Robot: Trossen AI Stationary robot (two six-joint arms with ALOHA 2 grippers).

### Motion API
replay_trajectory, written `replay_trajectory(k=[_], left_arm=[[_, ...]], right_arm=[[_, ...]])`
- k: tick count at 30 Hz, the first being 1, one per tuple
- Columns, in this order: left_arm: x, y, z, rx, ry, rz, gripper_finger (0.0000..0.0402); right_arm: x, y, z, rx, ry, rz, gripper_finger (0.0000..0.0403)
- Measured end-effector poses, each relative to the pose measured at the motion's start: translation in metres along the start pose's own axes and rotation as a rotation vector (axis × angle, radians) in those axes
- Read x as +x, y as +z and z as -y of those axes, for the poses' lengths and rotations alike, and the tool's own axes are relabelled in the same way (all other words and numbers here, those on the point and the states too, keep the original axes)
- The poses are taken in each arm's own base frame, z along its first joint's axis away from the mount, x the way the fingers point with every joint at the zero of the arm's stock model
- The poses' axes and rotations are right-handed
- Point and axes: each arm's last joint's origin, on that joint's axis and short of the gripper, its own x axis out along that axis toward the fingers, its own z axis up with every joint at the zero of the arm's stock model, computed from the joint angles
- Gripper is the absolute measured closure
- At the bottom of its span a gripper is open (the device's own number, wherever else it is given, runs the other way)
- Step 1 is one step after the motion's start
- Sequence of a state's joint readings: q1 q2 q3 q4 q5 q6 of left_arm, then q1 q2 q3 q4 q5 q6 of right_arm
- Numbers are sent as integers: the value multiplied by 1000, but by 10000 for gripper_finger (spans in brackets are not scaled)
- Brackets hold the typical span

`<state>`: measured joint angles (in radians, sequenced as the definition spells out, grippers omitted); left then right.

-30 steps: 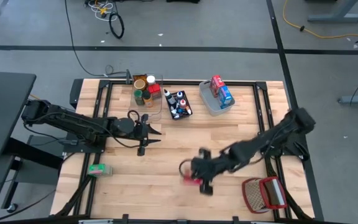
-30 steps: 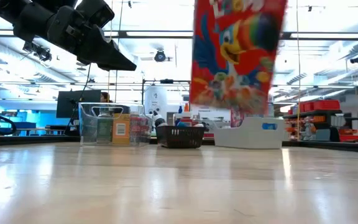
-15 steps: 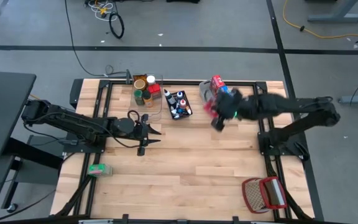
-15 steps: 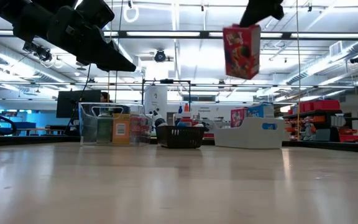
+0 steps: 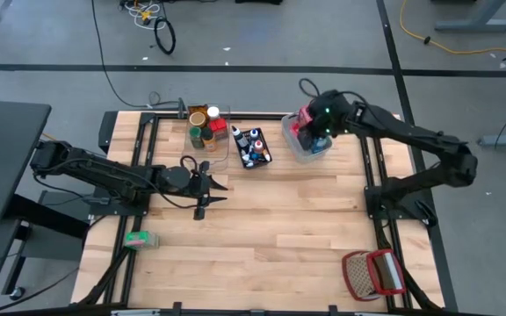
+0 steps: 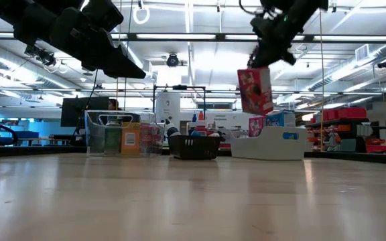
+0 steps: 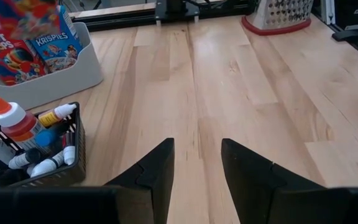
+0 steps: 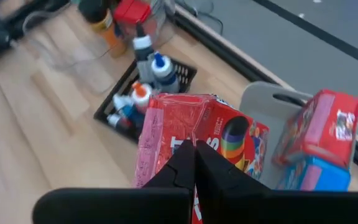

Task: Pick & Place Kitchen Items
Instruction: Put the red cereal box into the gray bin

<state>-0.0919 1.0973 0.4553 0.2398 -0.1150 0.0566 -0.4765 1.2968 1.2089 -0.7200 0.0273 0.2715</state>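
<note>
Now carried from the near middle of the table to the far right, and hanging just above the grey-blue bin (image 5: 299, 147): the red cereal box (image 6: 254, 91), pinched at its top edge by the right gripper (image 5: 316, 130), whose fingers sit clamped thin on the carton; not yet lowered among the red and blue boxes (image 7: 33, 50) already inside, so probably only descent and release left for this item. Unmoved over the left middle of the table: the left gripper (image 5: 209, 187), part open, holding nothing.
</note>
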Motion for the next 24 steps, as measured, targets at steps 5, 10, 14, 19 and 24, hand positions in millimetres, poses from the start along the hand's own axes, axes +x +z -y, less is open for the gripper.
replay_trajectory(k=[5,10,14,19,24], left_arm=[[0,0,0,7,0,1,260],[0,0,0,11,1,3,260],[0,1,-1,12,18,4,260],[0,0,-1,14,30,3,260],[0,0,-1,8,29,-1,260]], right_arm=[[19,0,31,78,57,80,397],[36,1,60,131,75,104,397],[56,7,79,167,121,113,397],[78,9,99,227,194,106,397],[81,9,113,258,170,101,397]])
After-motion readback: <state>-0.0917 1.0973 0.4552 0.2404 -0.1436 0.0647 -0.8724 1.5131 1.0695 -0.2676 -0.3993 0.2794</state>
